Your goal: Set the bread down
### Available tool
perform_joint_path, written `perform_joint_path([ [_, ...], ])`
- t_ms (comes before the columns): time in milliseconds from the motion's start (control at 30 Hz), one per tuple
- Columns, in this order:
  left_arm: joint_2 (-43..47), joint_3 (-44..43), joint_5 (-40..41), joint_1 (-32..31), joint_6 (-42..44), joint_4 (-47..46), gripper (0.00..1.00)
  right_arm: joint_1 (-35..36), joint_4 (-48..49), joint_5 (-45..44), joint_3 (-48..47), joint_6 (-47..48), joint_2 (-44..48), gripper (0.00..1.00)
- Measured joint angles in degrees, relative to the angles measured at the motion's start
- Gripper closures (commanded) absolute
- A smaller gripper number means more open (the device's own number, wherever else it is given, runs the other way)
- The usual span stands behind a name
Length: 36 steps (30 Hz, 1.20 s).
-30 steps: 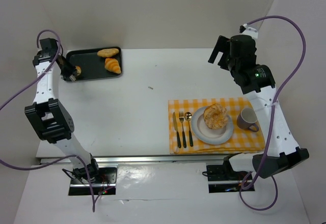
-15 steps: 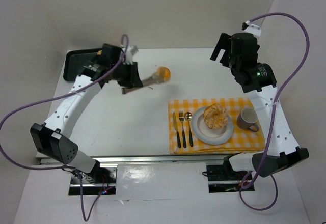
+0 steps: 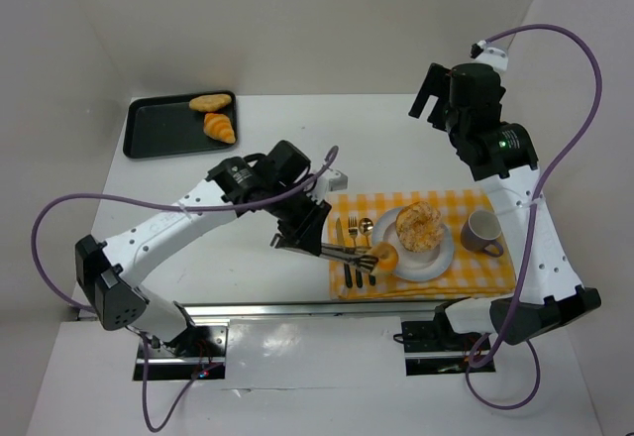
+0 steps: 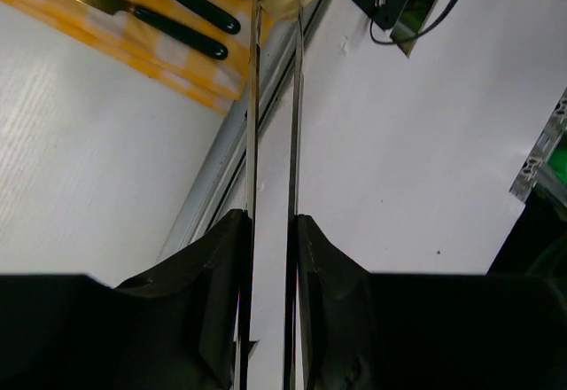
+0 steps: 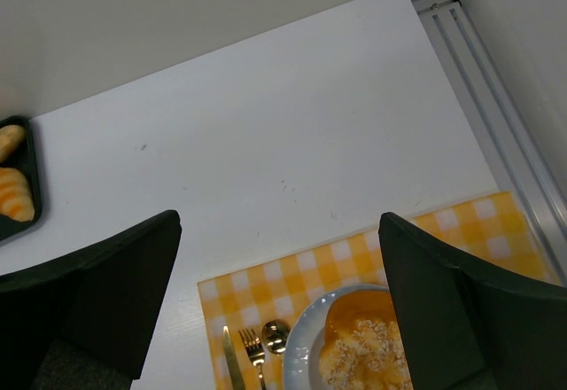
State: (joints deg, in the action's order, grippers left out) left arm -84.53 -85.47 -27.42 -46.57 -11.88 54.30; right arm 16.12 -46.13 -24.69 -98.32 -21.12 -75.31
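The left end effector (image 3: 313, 242) squeezes tongs (image 3: 349, 254) holding the bread (image 3: 384, 256) at the plate (image 3: 437, 260) edge; it could roll off.

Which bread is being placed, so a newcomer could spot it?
Find the yellow checked placemat on the right of the table. Over the left rim of its white plate, metal tongs pinch a small, smooth golden roll. The oat-topped bun beside it is bigger and lies free.
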Motion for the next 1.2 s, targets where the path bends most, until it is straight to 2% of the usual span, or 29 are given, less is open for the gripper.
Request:
perform_joint_path([
  [167,-4.1,-1.0,0.0,-3.1,2.2,1.9,1.0,0.0,0.0,-0.2,0.0,0.0,0.1,0.0],
  [500,-7.3,-5.4,-0.6,-3.3,4.4,3.0,1.0,0.0,-0.2,-0.6,0.0,0.0,0.2,0.0],
  [1200,-13.3,-5.9,-5.0,0.7,4.1,-1.6,1.0,0.0,-0.2,-1.6,0.0,0.0,0.2,0.0],
])
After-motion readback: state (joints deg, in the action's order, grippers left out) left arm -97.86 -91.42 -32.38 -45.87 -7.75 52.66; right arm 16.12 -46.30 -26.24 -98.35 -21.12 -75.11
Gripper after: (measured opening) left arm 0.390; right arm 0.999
